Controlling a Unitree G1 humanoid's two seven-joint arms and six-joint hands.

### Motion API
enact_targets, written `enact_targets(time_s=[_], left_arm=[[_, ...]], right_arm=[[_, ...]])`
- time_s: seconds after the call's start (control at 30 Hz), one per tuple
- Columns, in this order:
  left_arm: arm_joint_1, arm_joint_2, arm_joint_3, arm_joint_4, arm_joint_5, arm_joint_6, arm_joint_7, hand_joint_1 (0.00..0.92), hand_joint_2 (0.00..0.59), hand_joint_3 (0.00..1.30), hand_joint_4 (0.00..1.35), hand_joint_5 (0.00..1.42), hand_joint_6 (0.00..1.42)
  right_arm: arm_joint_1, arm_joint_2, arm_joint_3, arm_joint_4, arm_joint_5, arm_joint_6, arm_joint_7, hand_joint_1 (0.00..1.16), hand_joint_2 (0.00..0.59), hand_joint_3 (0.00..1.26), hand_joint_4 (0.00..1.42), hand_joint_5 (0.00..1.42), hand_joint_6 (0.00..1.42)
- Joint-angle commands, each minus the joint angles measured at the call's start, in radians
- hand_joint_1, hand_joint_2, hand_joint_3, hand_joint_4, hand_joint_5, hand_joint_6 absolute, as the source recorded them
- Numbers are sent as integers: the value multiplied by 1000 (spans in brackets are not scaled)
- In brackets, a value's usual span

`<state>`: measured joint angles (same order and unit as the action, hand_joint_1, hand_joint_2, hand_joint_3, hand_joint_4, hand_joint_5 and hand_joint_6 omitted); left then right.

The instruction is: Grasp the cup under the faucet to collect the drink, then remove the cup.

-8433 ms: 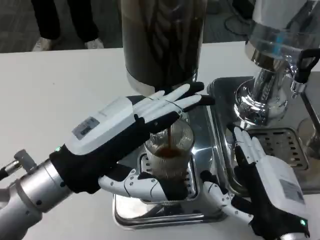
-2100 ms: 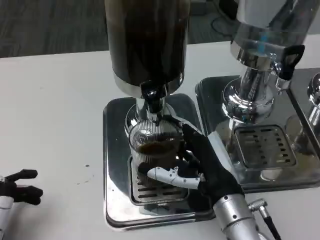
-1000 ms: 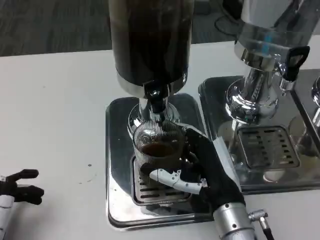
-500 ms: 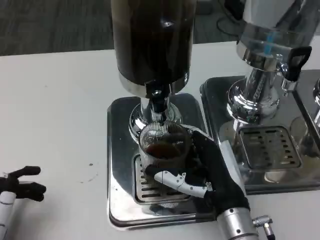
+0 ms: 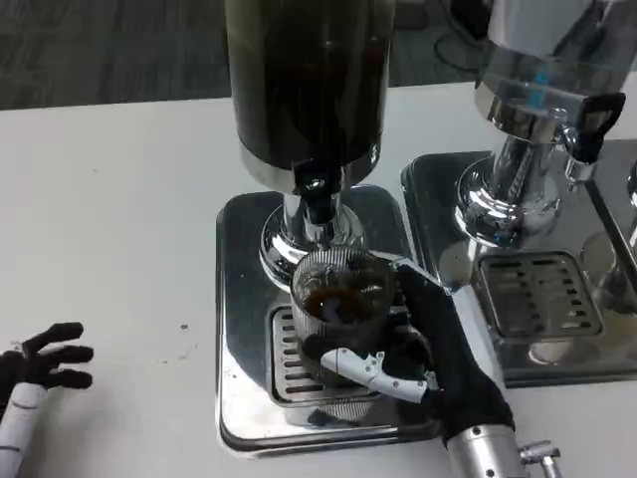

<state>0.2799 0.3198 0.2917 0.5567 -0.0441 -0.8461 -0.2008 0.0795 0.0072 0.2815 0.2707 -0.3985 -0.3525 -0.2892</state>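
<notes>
A ribbed clear cup (image 5: pixel 338 304) partly filled with dark drink stands on the drip grate (image 5: pixel 289 360), just in front of and below the black faucet (image 5: pixel 318 197) of the dark drink dispenser (image 5: pixel 306 85). My right hand (image 5: pixel 430 344) grips the cup from its right side, the thumb across its front and the other fingers behind it. No liquid runs from the faucet. My left hand (image 5: pixel 42 363) hovers above the white table at the far left, well away from the cup, its fingers loosely curled with nothing in them.
The dispenser's chrome tray (image 5: pixel 244 329) surrounds the grate. A second dispenser (image 5: pixel 542 110) with a clear tank, a black tap and its own chrome tray (image 5: pixel 542 299) stands to the right, close to my right forearm. White table (image 5: pixel 109 219) spreads to the left.
Long ago my left hand was over the cup while drink poured; now it is at the left. In the last second the cup and right hand have drawn slightly toward me and to the right.
</notes>
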Motion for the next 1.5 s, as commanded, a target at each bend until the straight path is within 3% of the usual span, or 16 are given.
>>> enact_targets(time_s=[0.03, 0.27, 0.8, 1.23, 1.5], left_arm=[[10, 48, 0, -69, 121, -20, 59, 0, 164, 188, 30, 244, 121], [35, 87, -3, -191, 310, 14, 160, 0, 151, 50, 0, 35, 0], [58, 100, -19, -222, 357, 41, 213, 0, 145, 20, 0, 0, 0], [95, 171, -48, -297, 501, 125, 264, 0, 141, 0, 0, 0, 0], [135, 238, -71, -379, 651, 193, 286, 0, 115, 0, 0, 0, 0]], right_arm=[[6, -11, -4, -52, -34, -32, -32, 949, 175, 469, 628, 875, 1339], [11, 9, -26, -43, 16, -17, -15, 952, 176, 474, 628, 879, 1339], [20, 11, -19, -60, -21, -49, -48, 958, 168, 482, 644, 888, 1339], [76, -7, -19, -134, -63, -65, -73, 961, 166, 511, 653, 913, 1356], [137, -16, -17, -206, -86, -80, -81, 961, 160, 517, 662, 914, 1372]])
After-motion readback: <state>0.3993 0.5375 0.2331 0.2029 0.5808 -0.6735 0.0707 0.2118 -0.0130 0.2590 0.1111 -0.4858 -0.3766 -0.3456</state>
